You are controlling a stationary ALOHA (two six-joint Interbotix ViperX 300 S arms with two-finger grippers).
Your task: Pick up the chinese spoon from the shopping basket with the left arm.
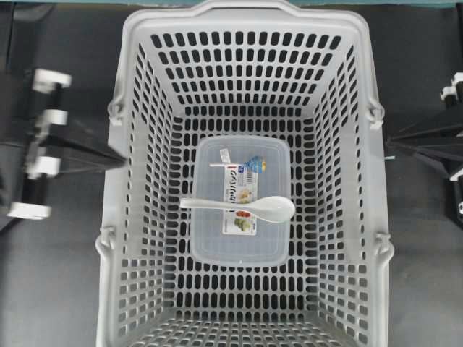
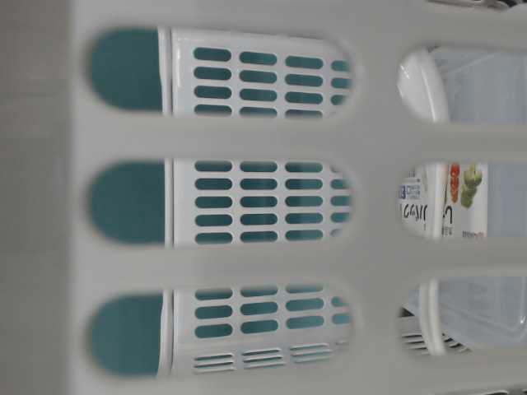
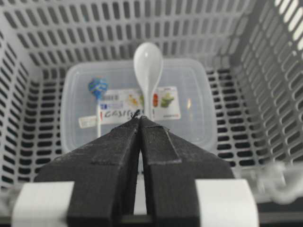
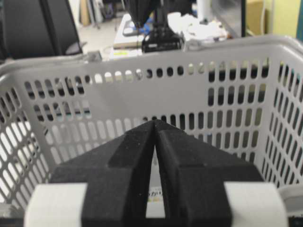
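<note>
Dark desk [image 1: 58, 289] all around, and we're looking straight down into the grey basket [image 1: 246, 18] that fills the middle of the overhead view. On its slotted floor sits a clear container [image 1: 210, 242] with a printed label, and across that lid lies the white spoon [image 1: 246, 207], bowl at three o'clock, handle out to nine. We see the left gripper [image 1: 123, 157] at nine o'clock, tips at the basket's outer wall, fingers pressed together and holding nothing. From its wrist camera we look past the closed left gripper [image 3: 140, 119] at the spoon [image 3: 147, 71], bowl at twelve o'clock, handle running toward the tips. At three o'clock the right gripper [image 1: 391, 144] waits outside the rim, and its wrist view shows those fingers [image 4: 132, 161] closed too, empty.
</note>
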